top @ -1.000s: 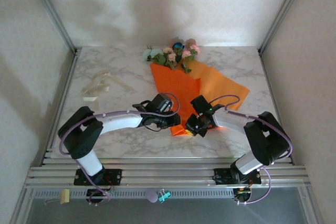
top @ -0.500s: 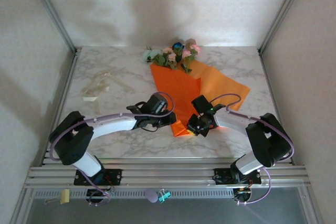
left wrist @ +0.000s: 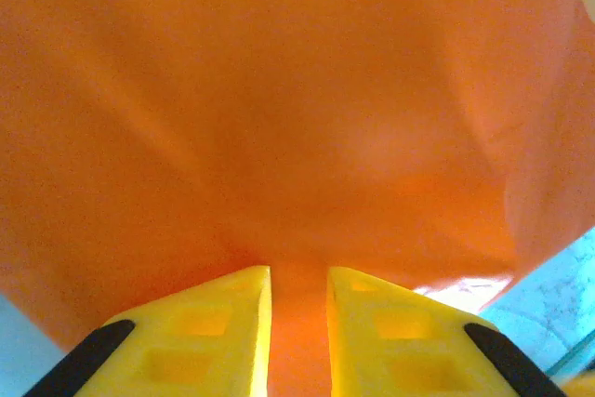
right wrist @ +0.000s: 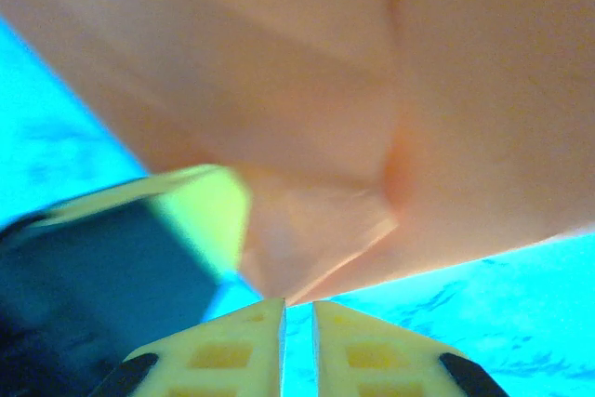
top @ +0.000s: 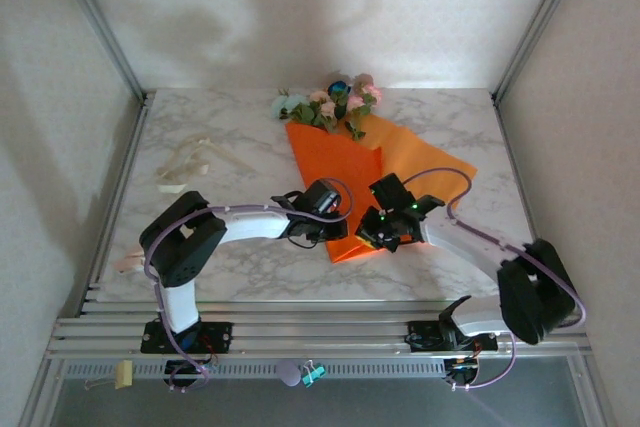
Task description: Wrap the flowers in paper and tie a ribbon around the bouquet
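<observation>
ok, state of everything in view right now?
flowers: on the paper, blooms past its far edge
paper: partly folded over the flowers, one flap flat at right
ribbon: loose on the table, untied
left gripper: part open over the paper
right gripper: nearly closed at the paper's near tip, grip unclear

No text, labels, brand marks, numbers or signs can be read on any surface in view
</observation>
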